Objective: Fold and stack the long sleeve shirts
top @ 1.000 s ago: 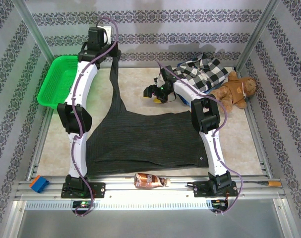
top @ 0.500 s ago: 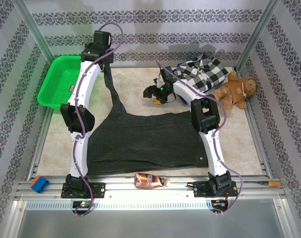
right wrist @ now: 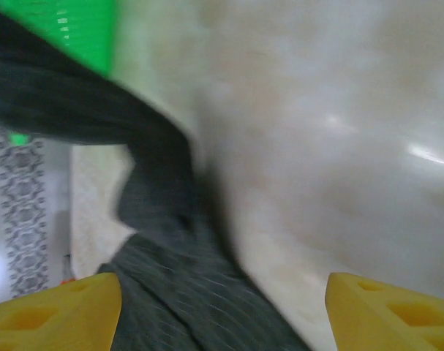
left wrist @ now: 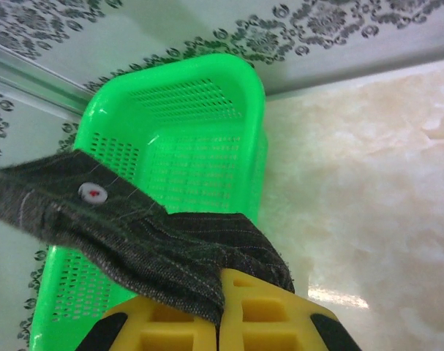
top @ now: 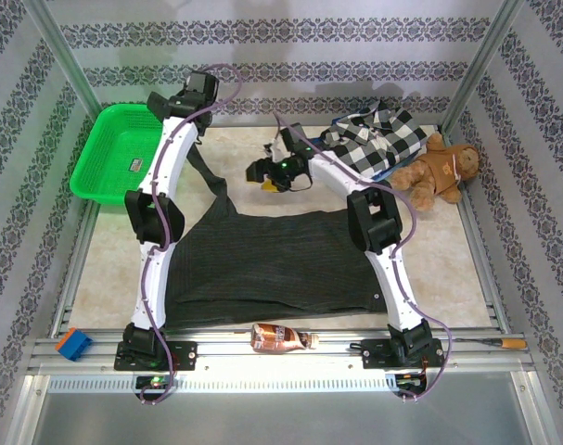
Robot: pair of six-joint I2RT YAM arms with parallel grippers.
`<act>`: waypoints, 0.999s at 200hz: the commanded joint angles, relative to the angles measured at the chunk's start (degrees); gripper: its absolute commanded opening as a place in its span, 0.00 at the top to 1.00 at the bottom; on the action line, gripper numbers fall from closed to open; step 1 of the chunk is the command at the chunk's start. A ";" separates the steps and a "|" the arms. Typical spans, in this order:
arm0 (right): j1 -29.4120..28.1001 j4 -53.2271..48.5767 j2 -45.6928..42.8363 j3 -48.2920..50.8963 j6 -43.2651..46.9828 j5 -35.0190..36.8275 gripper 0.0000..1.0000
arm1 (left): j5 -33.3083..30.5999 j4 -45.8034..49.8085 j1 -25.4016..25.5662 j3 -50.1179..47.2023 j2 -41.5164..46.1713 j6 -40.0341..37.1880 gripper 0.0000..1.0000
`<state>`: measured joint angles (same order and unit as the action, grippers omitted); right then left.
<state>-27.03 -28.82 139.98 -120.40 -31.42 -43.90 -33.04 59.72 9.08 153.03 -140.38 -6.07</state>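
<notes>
Left gripper is clamped on the cuff end of the charcoal shirt. Left wrist view shows the yellow fingers pressed together with pinstriped cloth between them, white button on the cuff. Shirt body lies flat across the near-middle of the table. One sleeve is pulled up and back toward the far left, slack next to the green basket. Right gripper is spread wide and holds nothing. From the top camera it hangs over bare table just beyond the shirt's far edge, near the raised sleeve. Clutter: checked flannel shirt bunched at the far right on a blue garment, teddy bear touching it on the right. On the near rail there's a bottle, a blue block and an orange-handled tool. Occlusion: left arm covers the shirt's left edge, right arm's elbow sits over its far right corner and its forearm crosses the flannel's near-left edge. Blue garment is mostly buried, can't tell its type. Top view hides the left grasp point behind the wrist, so the grip is confirmed only by the wrist cam. Right wrist view is motion-blurred: dark sleeve and green basket corner readable, no detail.
</notes>
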 commanded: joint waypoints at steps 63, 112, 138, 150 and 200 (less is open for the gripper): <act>-4.65 7.17 12.20 -15.69 -7.51 -2.04 0.34 | 2.11 2.53 0.62 1.84 0.54 0.43 1.00; -6.21 6.19 16.98 -23.37 -9.28 -0.66 0.52 | 3.79 2.32 0.58 1.81 0.72 1.16 1.00; -6.49 6.50 16.81 -23.59 -9.82 -1.10 0.64 | 9.07 1.01 0.04 1.66 1.42 2.84 1.00; -6.55 5.20 15.77 -22.31 -8.86 -0.84 0.61 | 13.67 0.30 -0.95 1.66 1.74 5.71 1.00; -4.86 6.39 4.33 -2.97 -3.72 3.44 0.42 | 38.95 -11.09 -5.86 -4.35 5.82 14.17 1.00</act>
<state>-32.71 -22.87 151.37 -130.04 -38.63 -42.57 -9.82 58.19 5.72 152.55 -140.14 3.38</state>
